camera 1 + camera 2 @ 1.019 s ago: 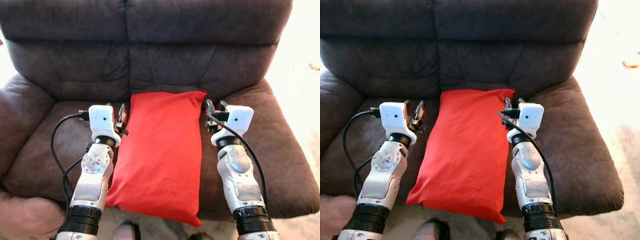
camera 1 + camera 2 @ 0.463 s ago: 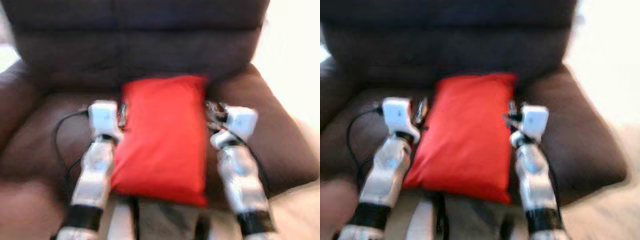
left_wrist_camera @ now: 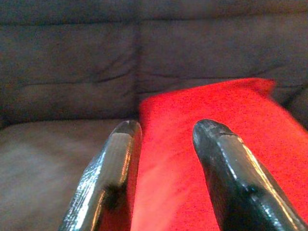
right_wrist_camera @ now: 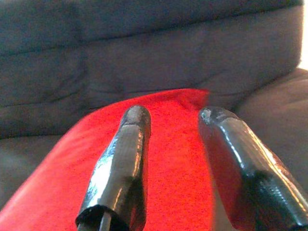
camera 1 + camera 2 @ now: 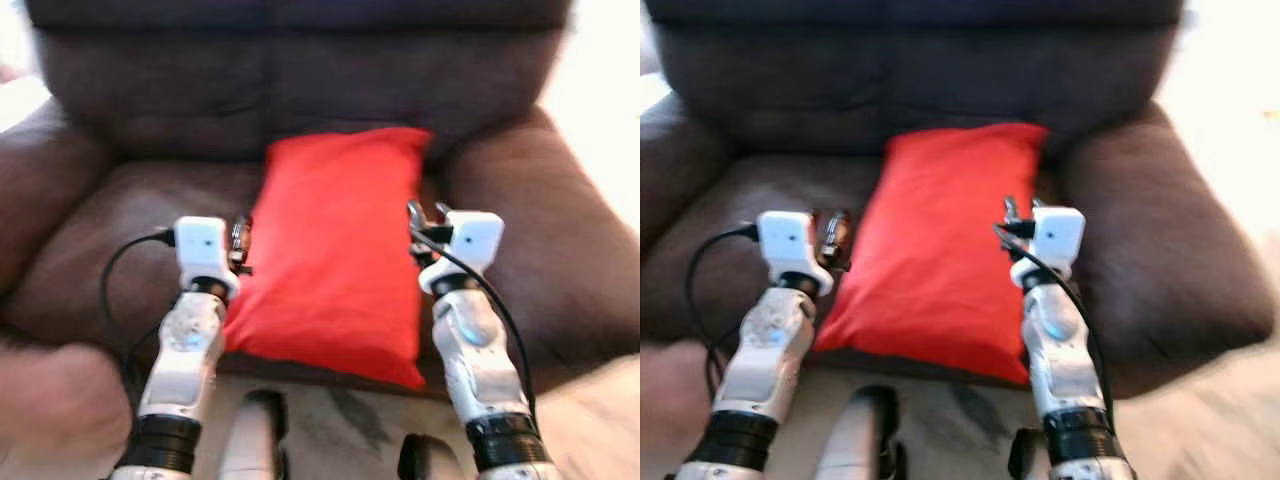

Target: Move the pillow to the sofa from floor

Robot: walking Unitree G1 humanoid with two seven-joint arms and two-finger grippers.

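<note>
Red pillow (image 5: 338,245) lies flat on the seat of the dark sofa (image 5: 120,215), long way front to back: far end up against the backrest, near end at the seat's front edge, one near corner hanging a little over it. It is off the floor (image 5: 330,430); the placing looks done.

My left gripper (image 3: 166,127) sits beside the pillow's left side, fingers spread apart with nothing pinched between them; in the left wrist view the red cloth shows in the gap below the tips, loose, not clamped. My right gripper (image 4: 175,113) is beside the pillow's right side, likewise released, fingers parted over the cloth. Neither one grasps anything.

Change over the last second: a second ago both grippers stood further up the pillow, near its far corners by the backrest. Now they are level with its middle, and more floor and my own feet show below the seat edge. The whole view has shifted and blurred, so my head has moved; I judge I am backing away from the sofa, arms coming back with me. Pillow seems unmoved on the seat.

Meaning: release finished, retreat under way. One watch point is the overhanging near corner; it looks settled enough not to slide
</note>
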